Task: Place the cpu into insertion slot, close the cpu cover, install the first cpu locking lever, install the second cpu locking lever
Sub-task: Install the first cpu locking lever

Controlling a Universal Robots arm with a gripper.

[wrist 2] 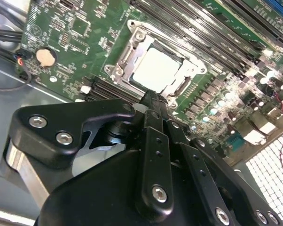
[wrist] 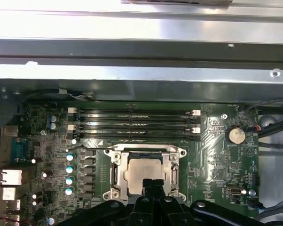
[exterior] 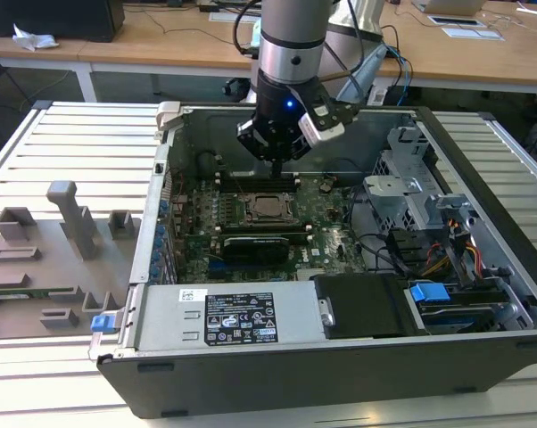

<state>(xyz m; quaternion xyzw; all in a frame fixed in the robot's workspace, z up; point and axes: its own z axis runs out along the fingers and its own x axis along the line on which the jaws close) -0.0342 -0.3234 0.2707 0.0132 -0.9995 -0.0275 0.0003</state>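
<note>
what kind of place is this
Likely a robotics lab or workshop: a robot arm hangs over an open computer case on a slatted metal bench, with wooden desks behind.

The gripper [wrist: 153, 183], fingertips pressed together, hangs at the near edge of the cpu [wrist: 140, 169], which sits framed by the flat-lying cpu cover [wrist: 116, 172]. Farther out from the fingertips, long black memory slots [wrist: 134, 125] cross the green board [wrist: 212, 157].

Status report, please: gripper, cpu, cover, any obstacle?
Gripper shut, empty, tips beside the cpu. Cpu seated, cpu cover lying flat around it. No obstacle seen.
</note>
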